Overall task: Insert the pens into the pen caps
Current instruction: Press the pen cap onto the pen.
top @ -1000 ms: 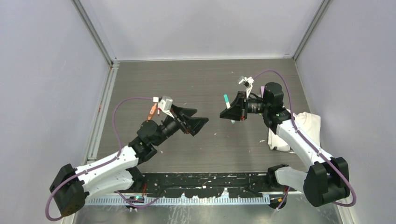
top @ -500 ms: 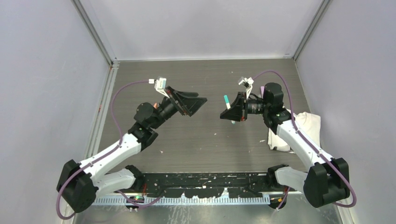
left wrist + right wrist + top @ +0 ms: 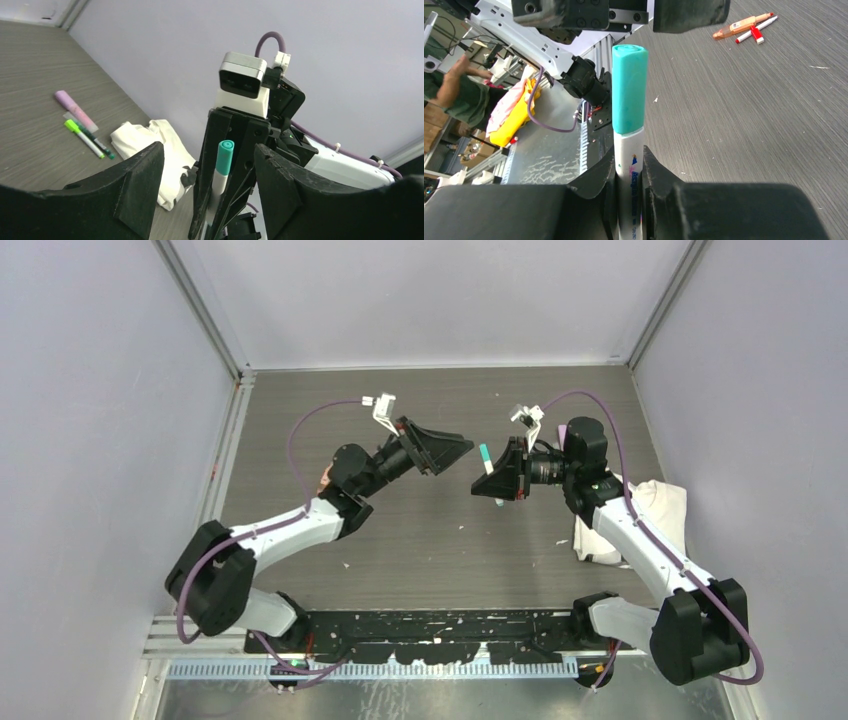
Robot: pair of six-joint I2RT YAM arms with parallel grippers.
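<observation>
Right end effector (image 3: 629, 167): matt black plastic. Pen (image 3: 628, 147) clamped in it: smooth white plastic barrel, satin teal cap (image 3: 629, 90). Desk (image 3: 749, 125) beneath it: matt grey wood-grain. Cloth (image 3: 660, 502) behind it: soft, creased white fabric.

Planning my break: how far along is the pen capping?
Looks done: a teal cap sits on the white pen. In hand: the right tool grips that pen; the left tool is moving towards it, closing. Left: the pink pen and green pen by the cloth, plus an orange pen and a red pen, lie on the table; whether capped, I cannot tell.
</observation>
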